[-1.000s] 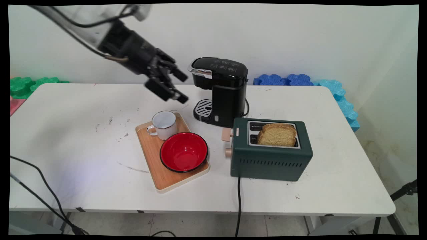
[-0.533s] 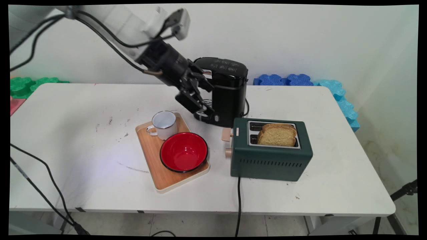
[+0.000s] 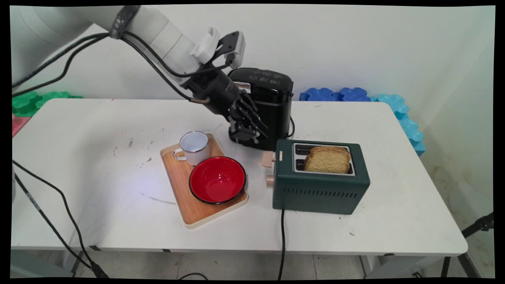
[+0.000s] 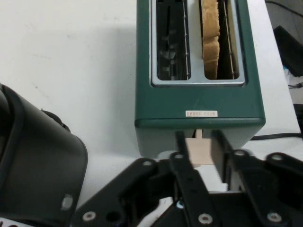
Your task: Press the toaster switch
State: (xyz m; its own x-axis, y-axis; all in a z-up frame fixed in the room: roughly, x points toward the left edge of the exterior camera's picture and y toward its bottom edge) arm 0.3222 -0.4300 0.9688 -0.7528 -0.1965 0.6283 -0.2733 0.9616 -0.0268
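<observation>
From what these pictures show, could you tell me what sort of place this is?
Probably a robot lab's mock breakfast counter: a coffee machine, a green toaster holding bread, and foam mats against a bare wall.

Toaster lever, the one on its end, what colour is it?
Pale beige lever on the dark green toaster; clearest in the hand view.

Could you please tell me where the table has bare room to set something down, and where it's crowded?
The widest bare patch of the table lies left of the wooden tray. Bare room also lies right of the green toaster and along the near edge. It is crowded between the coffee machine, tray and toaster, where the gripper hangs.
</observation>
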